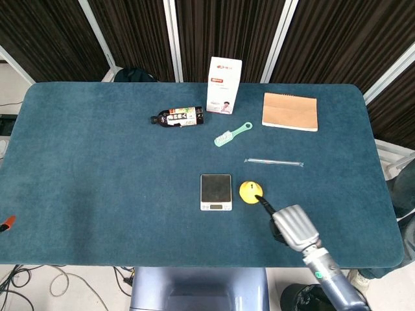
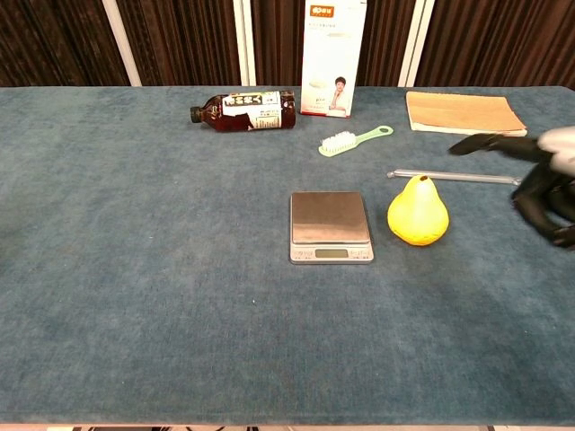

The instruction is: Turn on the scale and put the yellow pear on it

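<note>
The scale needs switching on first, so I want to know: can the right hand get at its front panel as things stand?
Probably yes. The right hand holds nothing and is near the yellow pear, which stands beside the scale, apart from it. Nothing lies before the front panel.

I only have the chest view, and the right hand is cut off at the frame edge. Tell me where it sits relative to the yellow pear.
Observer: The head view shows the whole right hand, nearer the robot than the yellow pear and to the pear's right.
Operator: Report its fingers.
Observer: One dark finger points at the pear. Its tip overlaps the pear's edge in that view, but I cannot tell if they touch.
Operator: Check the left hand.
Observer: At the far left border, the head view shows only its small red tip.
</note>
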